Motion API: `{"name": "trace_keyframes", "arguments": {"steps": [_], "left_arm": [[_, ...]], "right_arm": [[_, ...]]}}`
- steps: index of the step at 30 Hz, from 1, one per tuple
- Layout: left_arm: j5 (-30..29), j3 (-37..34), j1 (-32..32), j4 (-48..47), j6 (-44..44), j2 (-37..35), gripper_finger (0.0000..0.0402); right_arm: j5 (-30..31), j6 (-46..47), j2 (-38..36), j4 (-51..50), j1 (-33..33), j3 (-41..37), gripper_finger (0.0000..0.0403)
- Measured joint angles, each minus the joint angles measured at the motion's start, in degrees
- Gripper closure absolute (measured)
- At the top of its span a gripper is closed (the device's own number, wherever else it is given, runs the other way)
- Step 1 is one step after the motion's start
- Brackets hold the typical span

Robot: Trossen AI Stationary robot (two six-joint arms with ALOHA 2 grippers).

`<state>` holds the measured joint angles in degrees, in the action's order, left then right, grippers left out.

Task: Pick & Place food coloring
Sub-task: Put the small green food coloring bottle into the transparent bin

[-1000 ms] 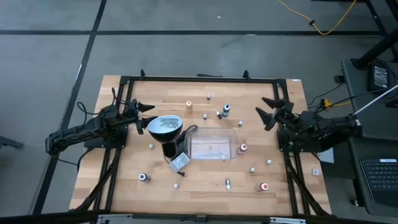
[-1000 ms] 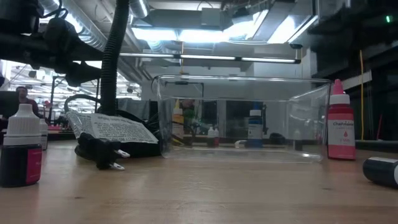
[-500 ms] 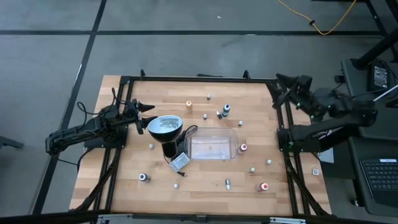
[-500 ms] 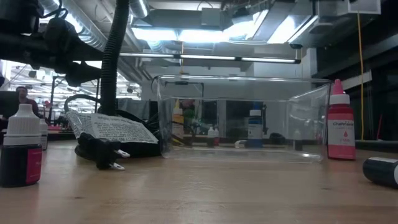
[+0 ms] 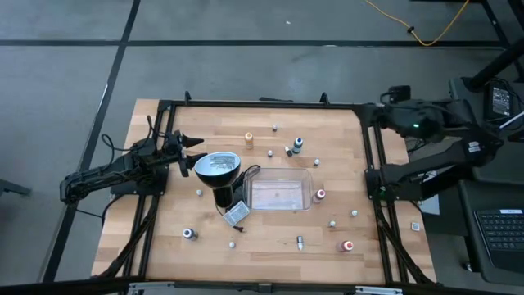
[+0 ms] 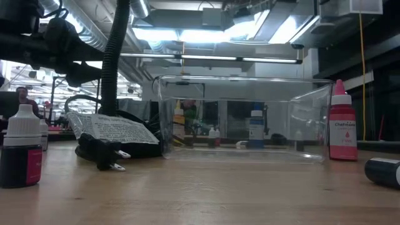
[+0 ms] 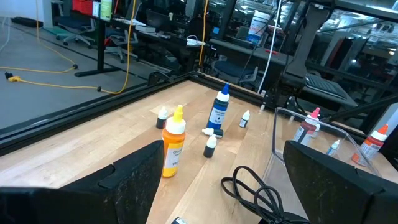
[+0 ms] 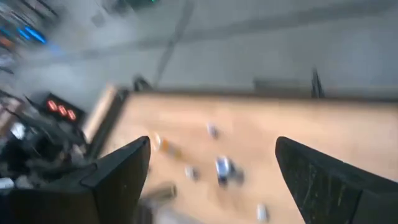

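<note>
The right wrist view is motion-blurred, so the bottles [image 8: 224,169] there are mere smudges. In the low view, a dark bottle [image 6: 382,171] at 3 o'clock is cut by the edge. In the high view, several specks [image 5: 354,213] are too small to tell colour.

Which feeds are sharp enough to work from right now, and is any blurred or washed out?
Right wrist view: smeared by motion blur, bottles only streaks. Left wrist view: sharp, the orange bottle and blue bottle read clearly. High view: even light, crisp; right gripper over the table's far right corner. Low view: sharp, ceiling lights glare behind the clear tray.
</note>
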<state>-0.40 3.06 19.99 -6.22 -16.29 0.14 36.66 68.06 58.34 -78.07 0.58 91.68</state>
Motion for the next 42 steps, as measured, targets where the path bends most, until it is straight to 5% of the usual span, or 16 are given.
{"name": "trace_keyframes", "arguments": {"steps": [8,18,30,42], "left_arm": [[0.00,-0.01,-0.02,0.00,0.00,0.00,0.0080],[0.00,0.01,-0.02,0.00,0.02,0.00,0.0080],[0.00,0.01,-0.01,0.00,0.01,0.00,0.0080],[0.00,0.01,-0.02,0.00,0.02,0.00,0.0080]], "right_arm": [[-19.80,2.37,7.58,-8.50,-2.74,0.77,0.0056],[-22.29,3.92,18.04,-9.93,-1.10,0.75,0.0056],[-26.51,16.89,31.97,-10.12,4.78,0.64,0.0056],[-32.20,35.15,27.61,-3.66,11.22,-12.34,0.0056]]}}
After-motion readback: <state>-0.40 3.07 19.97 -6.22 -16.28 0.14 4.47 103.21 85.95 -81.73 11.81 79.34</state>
